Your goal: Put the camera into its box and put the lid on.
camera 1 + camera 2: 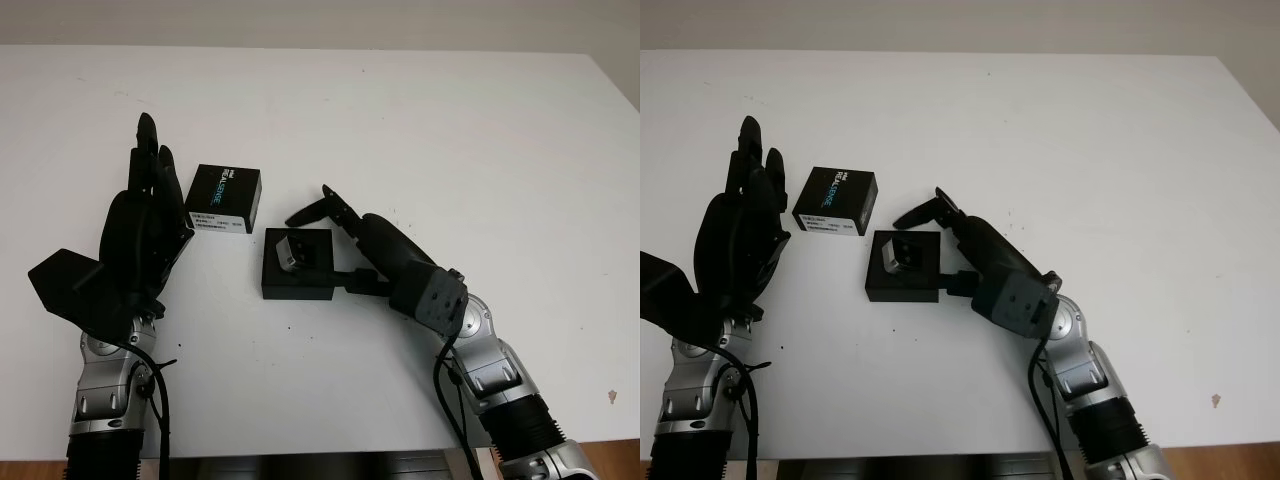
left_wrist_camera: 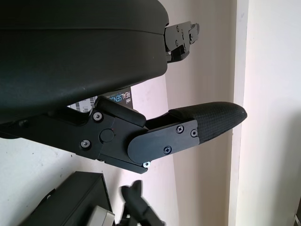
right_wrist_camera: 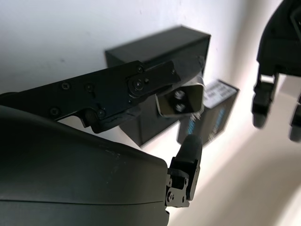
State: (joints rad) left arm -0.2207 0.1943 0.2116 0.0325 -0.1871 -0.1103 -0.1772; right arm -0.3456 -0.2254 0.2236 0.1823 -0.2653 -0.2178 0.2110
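A small silver camera (image 1: 289, 250) sits tilted inside the open black box (image 1: 297, 281) in the middle of the table. My right hand (image 1: 325, 245) is open at the box's right side, with one finger (image 1: 318, 206) over its far edge and another (image 1: 352, 281) along its near right edge. In the right wrist view the camera (image 3: 181, 98) shows its two lenses just past my fingers. The black lid (image 1: 225, 198), with a white label, lies on the table to the far left of the box. My left hand (image 1: 150, 200) is open, raised just left of the lid.
The white table (image 1: 450, 150) stretches wide behind and to the right of the box. Its front edge (image 1: 300, 452) runs close to my arms.
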